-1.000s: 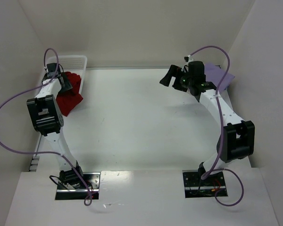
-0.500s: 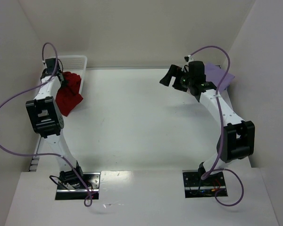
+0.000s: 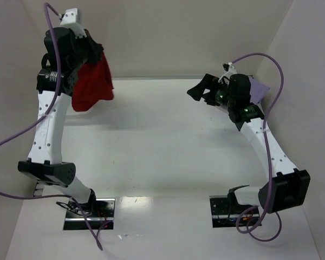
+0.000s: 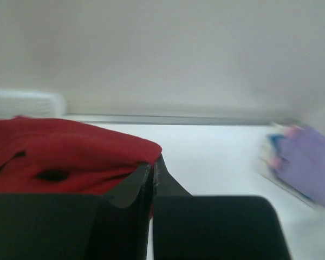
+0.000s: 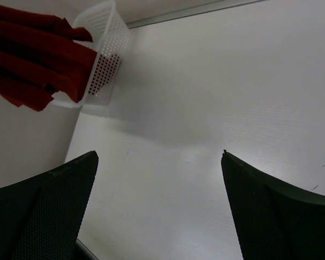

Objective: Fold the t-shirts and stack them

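While my left gripper (image 4: 153, 160) clenched the dark red t-shirt (image 3: 95, 84) by one small bunch, the cloth hanging free below that grip and my right gripper (image 5: 160, 157) gaping empty, I judged a sharp swing could slip it loose.

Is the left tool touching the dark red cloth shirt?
Touching. The left wrist view shows the left tool shut, pinching the dark red cloth shirt at its edge.

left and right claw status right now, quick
left claw: closed on the dark red t-shirt, which hangs from it above the table.
right claw: open, holding nothing.
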Available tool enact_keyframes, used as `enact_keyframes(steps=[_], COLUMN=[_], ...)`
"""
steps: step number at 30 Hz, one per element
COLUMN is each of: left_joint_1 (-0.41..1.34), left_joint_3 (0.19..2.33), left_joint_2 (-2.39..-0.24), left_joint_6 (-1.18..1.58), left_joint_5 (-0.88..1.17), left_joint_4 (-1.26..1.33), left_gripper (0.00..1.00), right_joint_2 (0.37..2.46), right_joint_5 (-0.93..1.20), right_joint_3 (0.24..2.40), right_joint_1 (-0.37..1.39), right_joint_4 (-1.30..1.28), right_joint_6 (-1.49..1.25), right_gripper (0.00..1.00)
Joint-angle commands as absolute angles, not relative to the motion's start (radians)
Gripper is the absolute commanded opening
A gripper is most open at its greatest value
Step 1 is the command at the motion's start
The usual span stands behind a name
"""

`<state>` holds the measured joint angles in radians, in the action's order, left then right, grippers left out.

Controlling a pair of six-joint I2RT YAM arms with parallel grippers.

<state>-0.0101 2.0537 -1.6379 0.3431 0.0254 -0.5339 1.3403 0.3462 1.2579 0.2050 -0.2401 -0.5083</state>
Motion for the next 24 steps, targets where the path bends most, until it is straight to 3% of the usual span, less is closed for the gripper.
enact_keyframes(steps=[1,5,10,15,19,24], left_joint_1=[0.129,0.285,0.316,0.316,0.316,0.316], left_joint_3=[2.129,2.115,2.129,1.978,1.775,1.713], left_joint_2=[-1.546,-1.525,-1.464,-1.454,-1.454,-1.500], left_joint_6=[0.368,0.368,0.345,0.307,0.356,0.428], left_joint_5=[0.182,0.222,0.267,0.172,0.170,0.185], left_joint_4=[-0.587,-0.672,-0.736,-0.750,-0.617,-0.509], left_gripper=[0.00,0.00,0.00,0.00,0.00,0.00], right_joint_2=[1.226,1.126,1.094,1.094,1.085,1.054], right_joint_5=[0.379,0.379,0.336,0.370,0.440,0.447], right_joint_3=[1.178,1.101,1.091,1.091,1.055,1.002], right_joint_1=[0.215,0.215,0.215,0.215,0.215,0.325], right_joint_4=[-0.196,-0.186,-0.230,-0.230,-0.169,-0.112], right_joint_6=[-0.540,-0.549,-0.540,-0.558,-0.568,-0.588], right_gripper=[1.00,1.00,1.00,1.00,1.00,1.00])
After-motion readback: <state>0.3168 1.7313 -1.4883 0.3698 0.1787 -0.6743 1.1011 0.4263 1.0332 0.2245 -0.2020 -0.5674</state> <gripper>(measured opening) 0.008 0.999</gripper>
